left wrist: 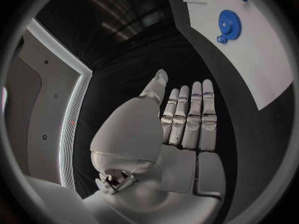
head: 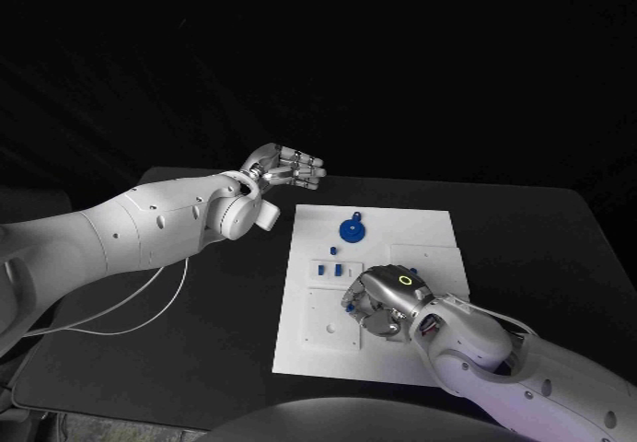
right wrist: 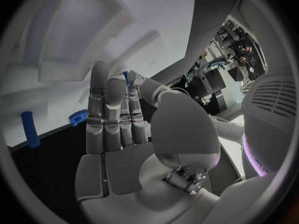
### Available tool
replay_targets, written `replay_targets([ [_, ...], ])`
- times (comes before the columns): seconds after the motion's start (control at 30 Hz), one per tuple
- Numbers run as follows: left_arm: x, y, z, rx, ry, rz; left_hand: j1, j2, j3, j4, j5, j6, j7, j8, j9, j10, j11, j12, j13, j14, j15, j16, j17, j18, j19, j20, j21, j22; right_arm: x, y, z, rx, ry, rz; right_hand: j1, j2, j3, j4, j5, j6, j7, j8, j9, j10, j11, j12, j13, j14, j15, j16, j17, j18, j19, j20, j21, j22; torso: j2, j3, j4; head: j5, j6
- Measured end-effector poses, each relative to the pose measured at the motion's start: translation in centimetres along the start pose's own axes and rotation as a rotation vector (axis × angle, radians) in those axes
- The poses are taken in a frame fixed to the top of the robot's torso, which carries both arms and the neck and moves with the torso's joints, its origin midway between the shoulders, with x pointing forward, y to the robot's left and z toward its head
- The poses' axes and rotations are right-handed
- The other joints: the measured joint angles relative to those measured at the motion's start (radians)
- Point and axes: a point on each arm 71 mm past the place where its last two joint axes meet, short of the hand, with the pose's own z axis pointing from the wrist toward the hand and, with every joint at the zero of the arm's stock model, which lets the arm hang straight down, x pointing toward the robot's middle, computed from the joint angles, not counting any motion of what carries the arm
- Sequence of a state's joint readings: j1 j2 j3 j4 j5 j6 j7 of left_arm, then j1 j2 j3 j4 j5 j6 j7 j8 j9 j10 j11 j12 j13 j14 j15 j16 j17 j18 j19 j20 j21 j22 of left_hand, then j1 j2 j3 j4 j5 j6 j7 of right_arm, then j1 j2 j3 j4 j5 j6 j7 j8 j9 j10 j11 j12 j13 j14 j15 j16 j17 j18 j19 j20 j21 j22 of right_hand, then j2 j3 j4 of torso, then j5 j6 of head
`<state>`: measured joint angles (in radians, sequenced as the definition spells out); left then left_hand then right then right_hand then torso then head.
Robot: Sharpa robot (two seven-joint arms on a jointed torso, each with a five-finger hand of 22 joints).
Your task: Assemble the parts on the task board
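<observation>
While left hand (head: pixel 283 167) hovers open, empty, right hand (head: pixel 382 302) pinches one blue part (right wrist: pixel 126 77); one gear (head: pixel 352 230) on board (head: pixel 318 354).

The head camera looks down on the task board (head: pixel 372 359); both wrist cameras, close behind their palms, share it.

A black table (head: pixel 531 239) carries a thin white cable (head: pixel 146 308) looping across its left part.
</observation>
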<state>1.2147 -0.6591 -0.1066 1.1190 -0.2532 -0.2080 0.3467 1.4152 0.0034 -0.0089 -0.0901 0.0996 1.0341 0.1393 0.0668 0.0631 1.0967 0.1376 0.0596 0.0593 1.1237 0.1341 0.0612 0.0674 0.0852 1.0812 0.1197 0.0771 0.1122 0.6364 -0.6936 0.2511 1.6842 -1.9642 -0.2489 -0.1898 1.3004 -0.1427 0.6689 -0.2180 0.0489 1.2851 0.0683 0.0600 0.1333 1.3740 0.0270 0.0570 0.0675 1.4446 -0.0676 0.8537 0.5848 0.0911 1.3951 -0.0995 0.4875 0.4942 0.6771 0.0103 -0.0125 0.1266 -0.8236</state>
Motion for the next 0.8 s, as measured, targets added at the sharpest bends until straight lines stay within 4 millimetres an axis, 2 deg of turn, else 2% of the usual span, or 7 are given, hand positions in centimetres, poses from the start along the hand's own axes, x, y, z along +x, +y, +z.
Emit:
replay_targets([
  [0.17,0.02,0.01,0.01,0.0,0.001,0.0,0.0,0.0,0.0,0.0,0.0,0.0,0.0,0.0,0.0,0.0,0.0,0.0,0.0,0.0,0.0,0.0,0.0,0.0,0.0,0.0,0.0,0.0,0.25,0.13,0.09,0.004,0.003,-0.008,0.0,0.0,0.0,0.0,0.007,-0.003,0.0,-0.003,-0.001,0.0,0.0,-0.001,-0.002,-0.002,-0.002,0.0,-0.002,0.0,0.0,0.0,0.0,0.004,0.0,0.0,0.0001,0.0,-0.002],
  [0.33,0.02,0.01,0.01,-0.001,0.001,-0.001,0.0,0.0,0.0,0.0,0.0,0.0,0.0,0.0,0.0,0.0,0.0,0.0,0.0,0.0,0.0,0.0,0.0,0.0,0.0,0.0,0.0,-0.003,0.32,0.16,0.1,0.006,0.001,-0.011,-0.007,-0.007,-0.006,0.006,0.023,-0.023,0.015,-0.003,-0.01,-0.016,0.001,-0.001,-0.003,-0.002,-0.002,-0.004,-0.003,-0.001,-0.001,0.001,0.0,0.012,0.0,0.0,0.0001,0.0,-0.002],
  [0.43,0.02,0.02,0.02,-0.001,0.002,-0.001,0.0,0.0,0.0,0.0,0.0,0.0,0.0,0.0,0.0,0.0,0.0,0.0,0.0,0.0,0.0,0.0,0.0,0.0,0.0,0.0,0.0,-0.004,0.52,0.12,0.05,0.008,0.005,-0.011,-0.022,-0.024,-0.027,0.012,0.053,-0.075,0.028,-0.002,-0.032,-0.084,0.019,0.004,-0.007,-0.006,0.004,-0.004,-0.004,0.004,-0.009,0.009,0.0,0.02,0.0,0.0,0.0,0.0,-0.001],
  [0.53,0.0,0.03,0.02,-0.002,0.002,-0.001,0.0,0.0,0.0,0.0,0.0,0.0,0.0,0.0,0.0,0.0,0.0,0.0,0.0,0.0,0.0,0.0,0.0,0.0,0.0,0.0,0.0,-0.004,0.54,0.04,-0.01,0.009,0.005,-0.007,-0.025,-0.051,-0.051,0.013,0.074,-0.106,0.035,0.001,-0.054,-0.141,0.033,0.009,-0.003,-0.005,0.019,-0.004,-0.004,0.027,-0.007,0.022,0.0,0.025,0.0,0.0001,-0.0002,0.0,-0.001],
  [0.6,0.0,0.03,0.02,-0.003,0.003,-0.001,0.0,0.0,0.0,0.0,0.0,0.0,0.0,0.0,0.0,0.0,0.0,0.0,0.0,0.0,0.0,0.0,0.0,0.0,0.0,0.0,0.0,-0.004,0.59,0.05,-0.05,0.007,0.005,-0.003,-0.024,-0.064,-0.069,0.012,0.086,-0.122,0.039,0.001,-0.063,-0.181,0.043,0.004,-0.006,-0.005,0.024,-0.004,-0.004,0.033,-0.003,0.029,0.0,0.025,0.0,0.0001,-0.0003,0.0,-0.001],
  [0.63,0.0,0.04,0.02,-0.003,0.003,-0.001,0.0,0.0,0.0,0.0,0.0,0.0,0.0,0.0,0.0,0.0,0.0,0.0,0.0,0.0,0.0,0.0,0.0,0.0,0.0,0.0,0.0,-0.004,0.61,0.05,-0.07,0.006,0.005,0.001,-0.022,-0.067,-0.083,0.011,0.093,-0.138,0.037,0.001,-0.066,-0.205,0.054,0.002,-0.012,-0.006,0.028,-0.004,-0.004,0.033,0.001,0.032,-0.004,0.025,0.0,0.0002,-0.0004,0.001,-0.001],
  [0.8,-0.02,0.06,0.01,-0.004,0.005,-0.002,0.0,0.0,0.0,0.0,0.0,0.0,0.0,0.0,0.0,0.0,0.0,0.0,0.0,0.0,0.0,0.0,0.0,0.0,0.0,0.0,0.0,-0.006,0.65,-0.09,-0.23,0.007,-0.002,0.014,0.005,-0.08,-0.175,0.008,0.11,-0.179,0.023,0.001,-0.067,-0.278,0.072,0.002,-0.009,-0.012,0.045,0.002,-0.007,0.056,0.015,0.054,-0.031,0.01,0.0,0.0007,-0.0006,-0.001,0.0],
])
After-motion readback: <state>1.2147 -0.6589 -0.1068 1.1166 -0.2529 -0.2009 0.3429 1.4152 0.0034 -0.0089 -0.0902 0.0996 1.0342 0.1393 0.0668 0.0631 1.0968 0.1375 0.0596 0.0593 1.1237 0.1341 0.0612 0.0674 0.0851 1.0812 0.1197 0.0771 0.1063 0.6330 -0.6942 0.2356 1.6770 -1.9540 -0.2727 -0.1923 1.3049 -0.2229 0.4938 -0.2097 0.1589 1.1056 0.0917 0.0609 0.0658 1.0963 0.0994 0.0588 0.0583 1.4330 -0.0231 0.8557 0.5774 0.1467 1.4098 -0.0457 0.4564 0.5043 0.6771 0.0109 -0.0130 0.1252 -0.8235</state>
